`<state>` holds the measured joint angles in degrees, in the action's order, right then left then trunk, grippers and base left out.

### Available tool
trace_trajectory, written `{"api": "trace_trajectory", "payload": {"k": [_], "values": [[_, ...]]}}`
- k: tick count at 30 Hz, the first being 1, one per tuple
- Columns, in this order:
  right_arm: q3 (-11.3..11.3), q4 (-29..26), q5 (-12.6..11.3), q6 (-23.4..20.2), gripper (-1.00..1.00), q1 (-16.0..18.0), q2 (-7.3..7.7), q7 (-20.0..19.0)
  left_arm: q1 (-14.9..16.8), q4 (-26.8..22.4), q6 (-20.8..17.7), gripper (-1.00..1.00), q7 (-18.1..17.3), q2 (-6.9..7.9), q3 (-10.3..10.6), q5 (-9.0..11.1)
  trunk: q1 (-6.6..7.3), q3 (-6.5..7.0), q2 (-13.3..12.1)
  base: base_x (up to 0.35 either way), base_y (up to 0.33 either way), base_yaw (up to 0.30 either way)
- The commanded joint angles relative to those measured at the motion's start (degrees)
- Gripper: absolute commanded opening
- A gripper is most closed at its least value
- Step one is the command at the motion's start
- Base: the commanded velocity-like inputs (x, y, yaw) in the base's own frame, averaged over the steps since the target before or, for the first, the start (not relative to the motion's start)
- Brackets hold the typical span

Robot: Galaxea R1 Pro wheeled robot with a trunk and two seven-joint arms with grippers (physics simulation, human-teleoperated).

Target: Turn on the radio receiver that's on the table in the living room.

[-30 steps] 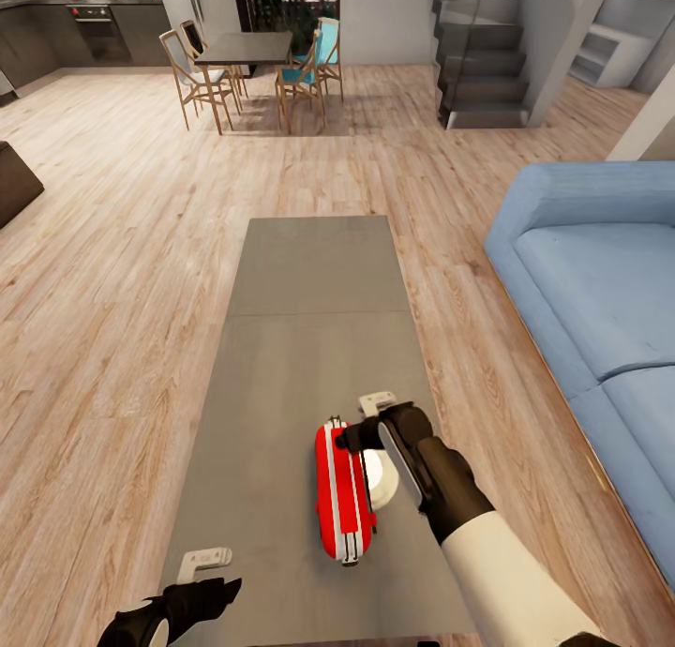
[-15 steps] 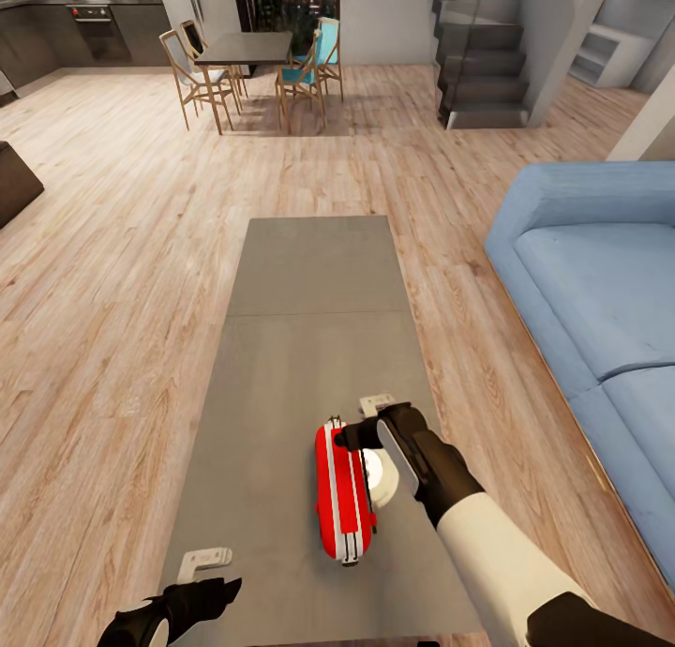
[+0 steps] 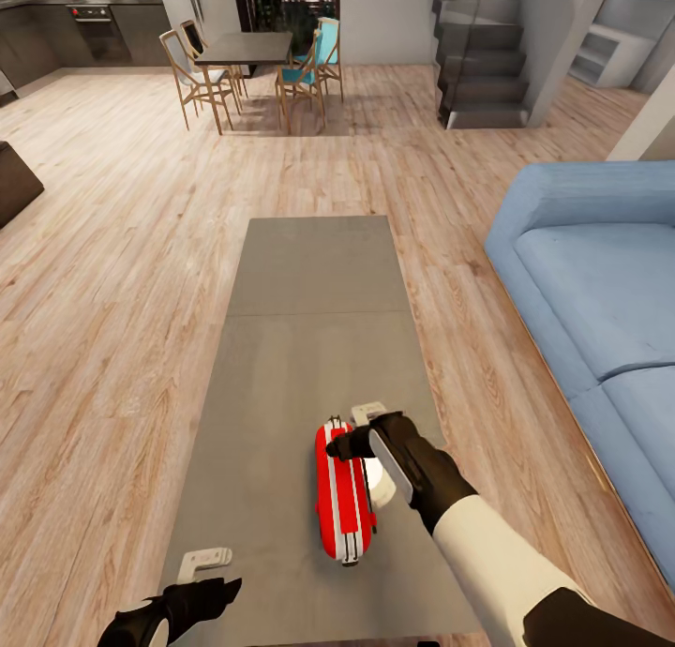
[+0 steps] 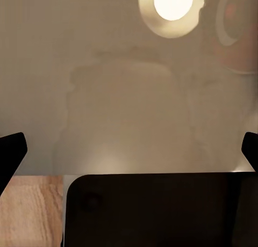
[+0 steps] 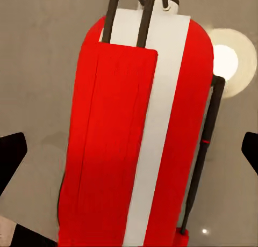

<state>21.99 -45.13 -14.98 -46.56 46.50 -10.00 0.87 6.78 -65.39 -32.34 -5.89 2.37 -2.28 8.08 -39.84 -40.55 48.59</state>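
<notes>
Right arm (image 3: 487,553) outstretched, jaws apart

The radio (image 3: 343,493) lies on the near part of the bench (image 3: 309,281), toward its right edge. The right hand (image 3: 351,433) sits at the radio's far end, just right of it. The left hand (image 3: 202,586) hovers at the bench's near left corner. The sofa (image 3: 600,291) stands right of the bench, the dining table (image 3: 246,47) with its chairs far behind it.
</notes>
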Motion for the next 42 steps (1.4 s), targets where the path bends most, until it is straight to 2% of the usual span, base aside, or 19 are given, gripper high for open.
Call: {"api": "trace_trajectory", "payload": {"k": [1, 4, 5, 8, 23, 37, 41, 42], "values": [[1.73, 0.98, -2.32, 0.94, 1.00, 0.00, 0.00, 0.00, -0.01, 0.00, 0.00, 1.00, 0.00, 0.00, -0.02, 0.00, 0.00, 0.00, 0.00, 0.000, 0.000, 0.000], [4.15, 3.60, -5.25, 2.84, 1.00, 0.00, 0.00, 0.06, -0.01, 0.00, 0.00, 1.00, 0.00, 0.00, -0.01, 0.00, 0.00, 0.00, 0.00, 0.000, 0.000, 0.000], [5.58, 5.25, -6.27, 4.36, 1.00, 0.00, 0.00, 0.08, 0.00, 0.00, 0.00, 1.00, 0.00, 0.00, -0.01, 0.00, 0.00, 0.00, 0.00, 0.000, 0.000, 0.000], [6.63, 6.35, -6.88, 5.47, 1.00, 0.00, 0.00, 0.09, -0.01, 0.01, 0.00, 1.00, 0.00, -0.01, -0.01, 0.00, 0.00, 0.00, 0.00, 0.000, 0.000, 0.000], [6.84, 11.95, -7.00, 8.80, 1.00, 0.00, 0.00, 0.09, 0.00, 0.00, 0.00, 1.00, 0.00, 0.00, 0.00, 0.00, 0.00, 0.00, 0.00, 0.000, 0.000, 0.000], [6.84, 12.42, -6.94, 9.04, 1.00, 0.00, 0.00, 0.20, -0.01, 0.01, 0.00, 1.00, 0.00, 0.00, 0.00, 0.00, 0.00, 0.00, 0.00, 0.000, 0.000, 0.000], [6.91, 14.29, -6.92, 9.26, 1.00, 0.00, 0.00, 0.44, 0.00, 0.02, 0.00, 1.00, 0.00, 0.00, -0.01, 0.00, 0.00, 0.00, 0.00, 0.000, 0.000, 0.000], [6.91, 14.61, -6.91, 9.32, -1.00, 0.00, 0.00, 0.46, 0.00, 0.02, 0.00, 1.00, 0.00, 0.00, -0.01, 0.00, 0.00, 0.00, 0.00, 0.000, 0.000, 0.000]]}}
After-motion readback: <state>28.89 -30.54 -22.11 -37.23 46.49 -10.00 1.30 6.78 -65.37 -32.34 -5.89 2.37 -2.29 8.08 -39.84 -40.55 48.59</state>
